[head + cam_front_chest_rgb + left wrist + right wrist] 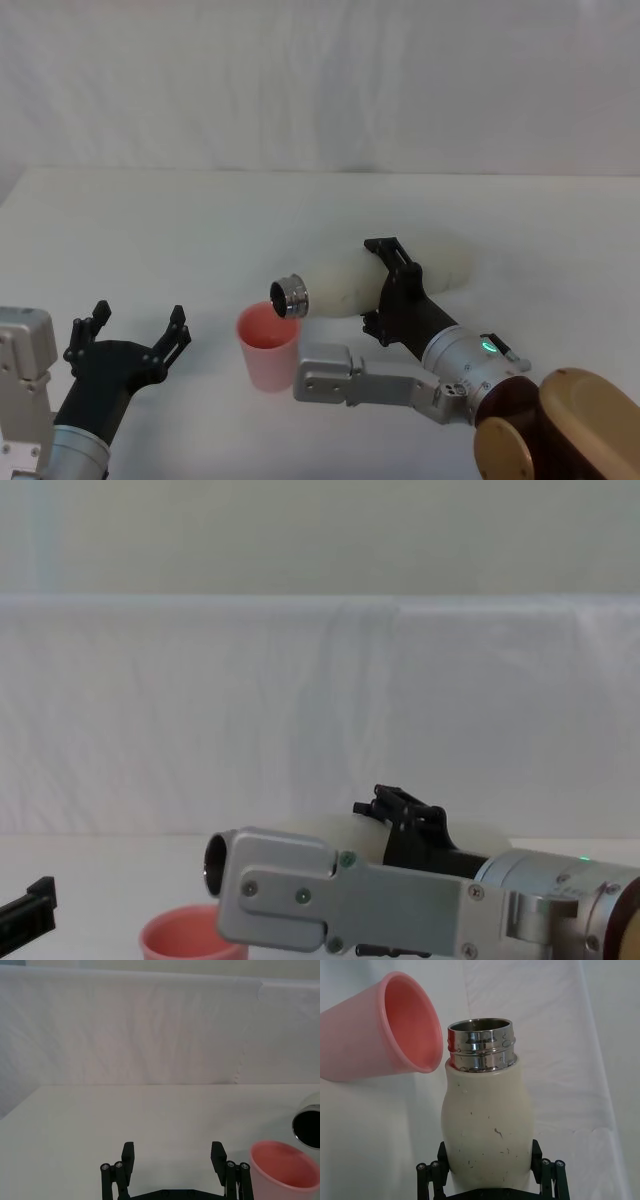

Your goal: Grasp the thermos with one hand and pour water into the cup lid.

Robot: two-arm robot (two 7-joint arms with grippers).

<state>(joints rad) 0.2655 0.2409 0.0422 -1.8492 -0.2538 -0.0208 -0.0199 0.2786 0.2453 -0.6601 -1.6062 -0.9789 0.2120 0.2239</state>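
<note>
Thermos (345,283): held tipped nearly onto its side above the white table (150,230), with the steel neck turned toward the robot's left and the cream body running away to the right.
Thermos mouth: seen open and uncapped, poised just over the far right edge of the cup lid's rim; whether neck and rim touch cannot be told.
Right gripper (388,282): clamped around the middle of the thermos body, one black finger seen on each side of it in the right wrist view (490,1180).
Thermos relative to right gripper: the neck is projected well beyond the fingertips toward the cup lid, while the base is extended past the gripper on the other side.
Cup lid (267,345): stood upright on the table, mouth upward, between the two arms and just beside the thermos neck; it is also seen in the left wrist view (284,1170).
Left gripper (135,330): held with fingers spread wide and nothing between them, low over the table on the robot's left, near the cup lid but apart from it.
</note>
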